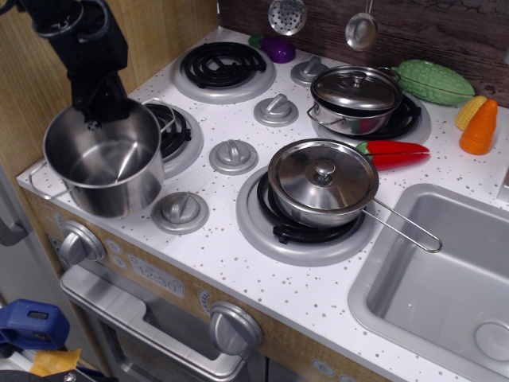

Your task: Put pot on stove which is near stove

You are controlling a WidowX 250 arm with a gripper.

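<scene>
The pot (103,163) is a deep, straight-walled cylinder of shiny steel, open at the top, its bright inside showing streaks of reflection. It hangs in the air over the front left corner of the white speckled counter (238,263), covering the left part of the stove (173,131), whose black spiral coil lies in a wide, smooth grey ring. A thin wire loop handle juts from the pot's left side over the counter's left edge.

My claw (99,118) is black and blocky, and it is clamped on the pot's far rim, one finger inside and one outside.

Just in front of the pot's right side lies a round grey knob (180,212) with a raised ridge. Toward the middle of the counter, a lidded saucepan (323,184) with a long wire handle rests on another coil burner. A shallower lidded pot (355,98) sits toward the back edge.
</scene>
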